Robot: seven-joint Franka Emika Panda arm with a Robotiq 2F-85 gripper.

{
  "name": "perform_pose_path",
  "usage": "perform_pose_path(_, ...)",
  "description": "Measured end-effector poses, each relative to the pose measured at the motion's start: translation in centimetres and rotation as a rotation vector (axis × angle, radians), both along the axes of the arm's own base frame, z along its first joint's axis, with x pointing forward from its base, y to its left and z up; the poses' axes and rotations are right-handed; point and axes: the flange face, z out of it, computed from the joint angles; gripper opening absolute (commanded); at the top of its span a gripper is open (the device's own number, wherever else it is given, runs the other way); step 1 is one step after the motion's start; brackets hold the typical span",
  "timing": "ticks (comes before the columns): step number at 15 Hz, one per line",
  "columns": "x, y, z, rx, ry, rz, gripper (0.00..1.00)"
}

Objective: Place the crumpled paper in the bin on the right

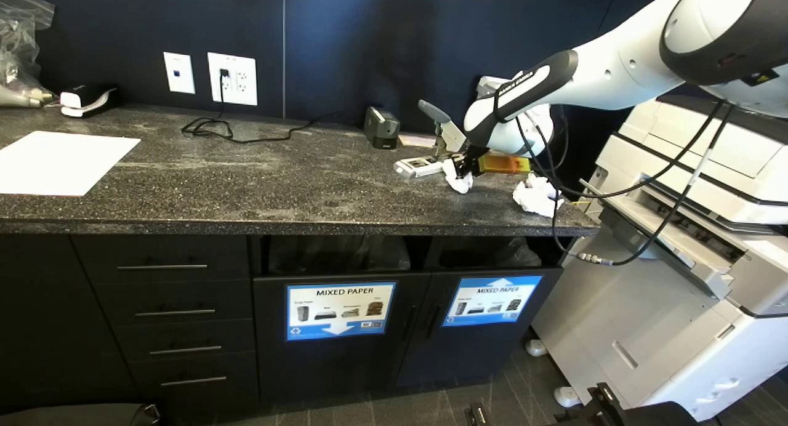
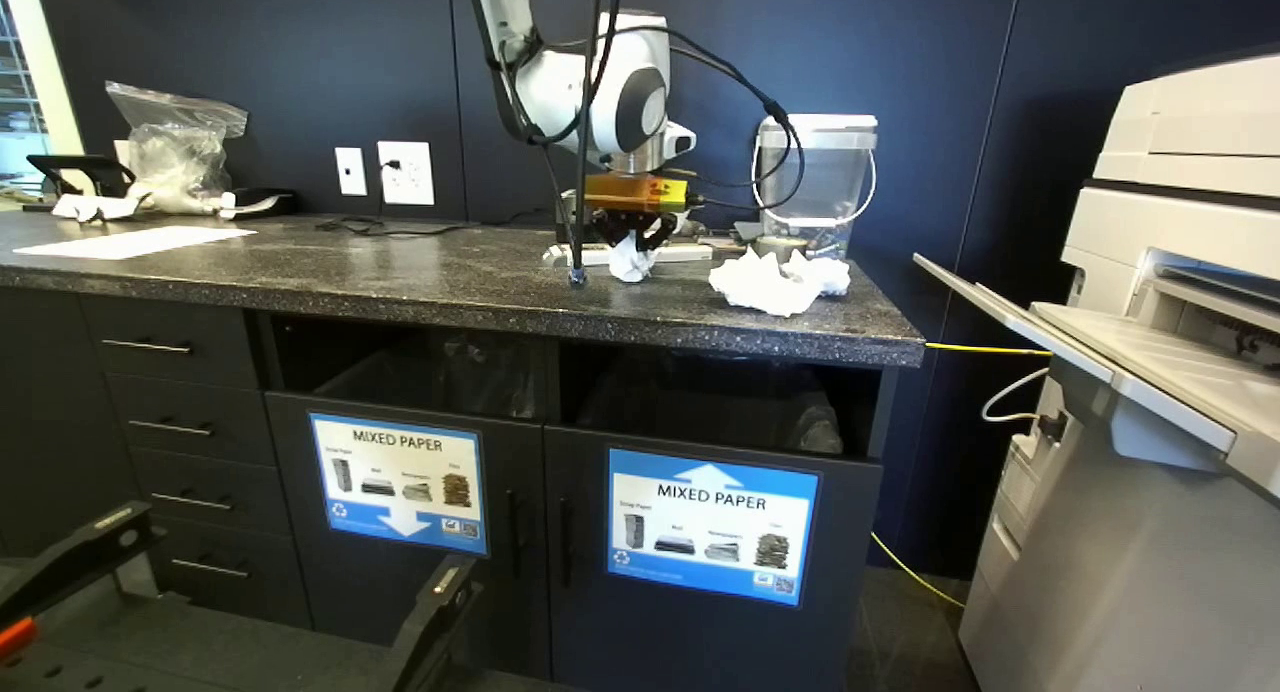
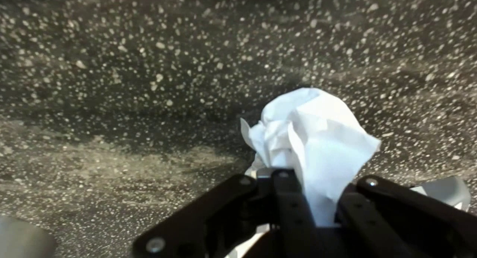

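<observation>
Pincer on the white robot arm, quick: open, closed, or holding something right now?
Black two-fingered pincer: closed, holding a crumpled wad of white paper between its fingers.

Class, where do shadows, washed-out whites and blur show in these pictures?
In both exterior views, the right bin slot is deeply shaded and the flat sheet washed out; in the wrist view, a grey shape at bottom left is blurred and the counter is shadowed beside the crumpled paper.
</observation>
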Motion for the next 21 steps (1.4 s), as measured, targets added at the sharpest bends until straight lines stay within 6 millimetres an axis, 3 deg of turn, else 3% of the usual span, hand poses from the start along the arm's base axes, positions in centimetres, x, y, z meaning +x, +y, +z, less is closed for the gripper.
perform_pose_path(8,-4.4,3.4,0.4,-0.177,0.147,0.127,0.04)
perform_pose_path(21,-16.0,4.5,-0.5,-0.251,0.303,0.096,0.04)
